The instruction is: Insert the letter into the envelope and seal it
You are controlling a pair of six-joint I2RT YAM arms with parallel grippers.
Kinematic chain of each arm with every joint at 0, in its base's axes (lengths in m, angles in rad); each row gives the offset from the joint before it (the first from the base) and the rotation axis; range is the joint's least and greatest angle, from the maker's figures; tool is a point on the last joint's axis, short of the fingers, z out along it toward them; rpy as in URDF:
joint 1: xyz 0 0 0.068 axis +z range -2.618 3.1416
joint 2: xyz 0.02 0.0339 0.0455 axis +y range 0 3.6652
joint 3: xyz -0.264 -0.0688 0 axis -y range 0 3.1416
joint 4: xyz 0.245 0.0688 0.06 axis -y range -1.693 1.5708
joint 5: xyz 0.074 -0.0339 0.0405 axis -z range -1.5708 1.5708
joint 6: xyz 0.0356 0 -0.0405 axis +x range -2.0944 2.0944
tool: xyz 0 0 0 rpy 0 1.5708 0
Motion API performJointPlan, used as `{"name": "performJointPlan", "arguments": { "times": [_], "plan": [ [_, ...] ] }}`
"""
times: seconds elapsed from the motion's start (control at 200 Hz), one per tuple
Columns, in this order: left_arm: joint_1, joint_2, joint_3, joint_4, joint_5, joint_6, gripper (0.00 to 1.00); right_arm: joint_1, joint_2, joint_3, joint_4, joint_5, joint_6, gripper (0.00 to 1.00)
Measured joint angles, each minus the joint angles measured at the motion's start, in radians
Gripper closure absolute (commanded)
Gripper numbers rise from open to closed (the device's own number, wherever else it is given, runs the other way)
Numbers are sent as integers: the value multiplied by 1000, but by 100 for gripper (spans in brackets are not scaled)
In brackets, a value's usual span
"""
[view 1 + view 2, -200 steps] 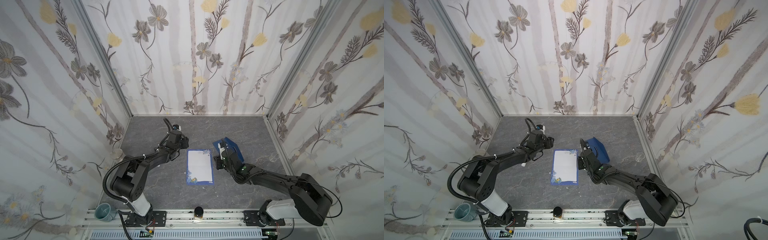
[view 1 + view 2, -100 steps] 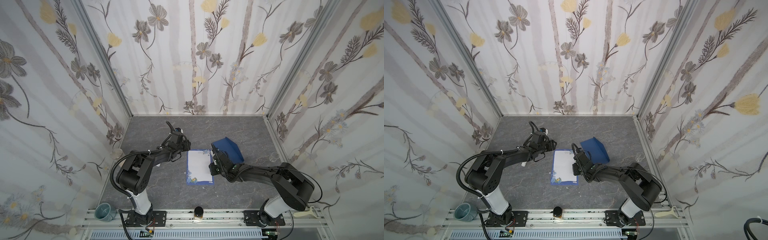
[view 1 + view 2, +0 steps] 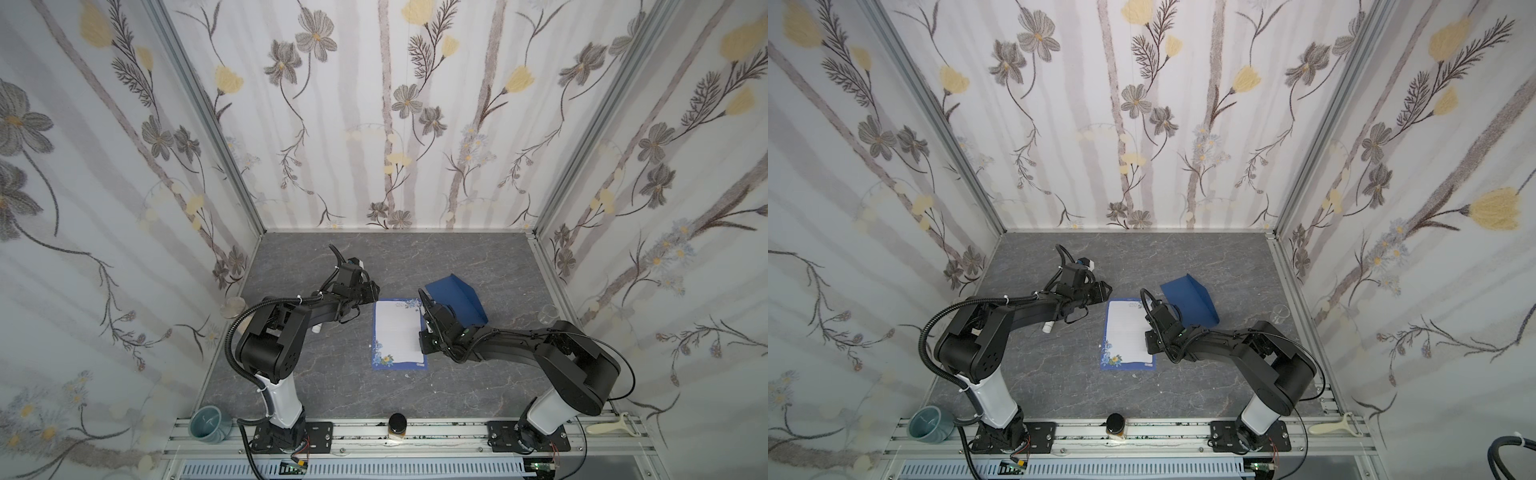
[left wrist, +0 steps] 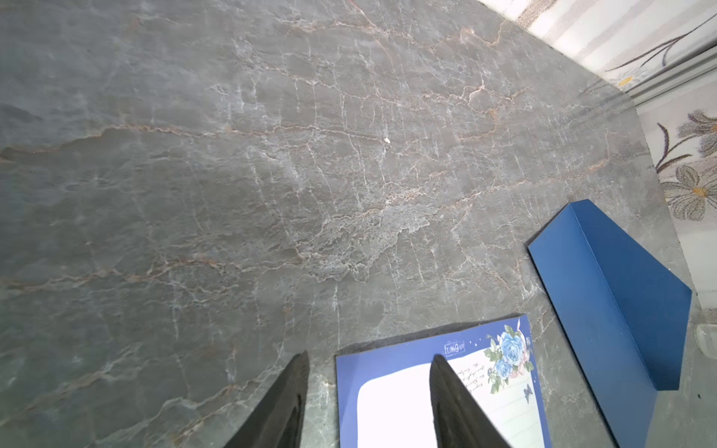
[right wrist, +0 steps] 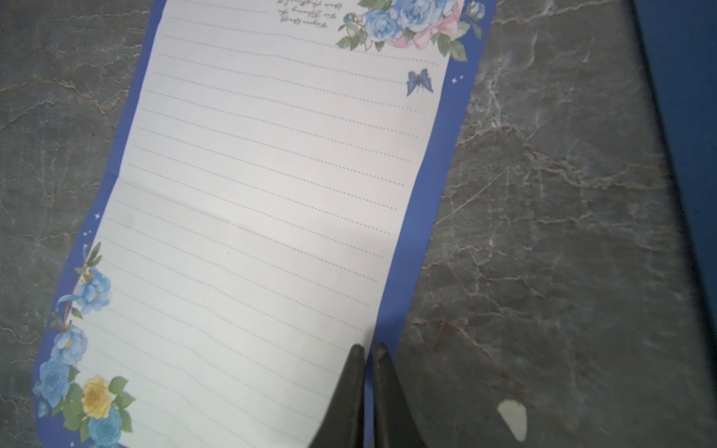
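The letter (image 3: 397, 332) (image 3: 1127, 332) lies flat and face up mid-table, white with a blue border and floral corners. The dark blue envelope (image 3: 455, 297) (image 3: 1190, 301) lies just right of it with its flap raised. My right gripper (image 3: 422, 334) (image 5: 368, 346) stands at the letter's right border, nearer its front end, jaws pinched almost together on the blue edge of the letter (image 5: 252, 194). My left gripper (image 3: 374, 291) (image 4: 370, 355) is open, straddling the far-left corner of the letter (image 4: 392, 407), one finger over the paper and one over bare table. The envelope (image 4: 609, 294) lies off the far-right corner.
A white glue-stick tube (image 3: 316, 328) lies under the left arm. A teal cup (image 3: 210, 422), a black-lidded jar (image 3: 398, 424) and a white peeler (image 3: 615, 426) sit along the front rail. A clear glass (image 3: 548, 313) stands by the right wall. Floral walls enclose three sides.
My right gripper came left and forward off the envelope to the letter's right edge and closed its jaws. The left gripper edged slightly toward the letter's far-left corner.
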Motion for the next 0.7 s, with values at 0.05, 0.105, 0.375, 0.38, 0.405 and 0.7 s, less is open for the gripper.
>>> {"name": "performJointPlan", "arguments": {
  "times": [0.05, 0.105, 0.375, 0.38, 0.405, 0.7],
  "plan": [
    [3, 1, 0, 1, 0, 0, 49, 0, 2, 4, -4, 1, 0, 92],
    [6, 2, 1, 1, 3, 0, 49, 0, 5, 6, -11, 3, -1, 93],
    [16, 10, 1, 3, 4, 0, 51, 0, 17, 12, -13, 32, -9, 95],
    [16, 10, 1, 3, 4, 0, 51, 0, 17, 12, -12, 33, -10, 95],
    [17, 10, 1, 3, 4, 0, 51, 0, 19, 13, -11, 38, -12, 95],
    [18, 5, -21, 6, 14, -1, 54, -24, 4, 13, -45, 90, -47, 93]
  ]
}}
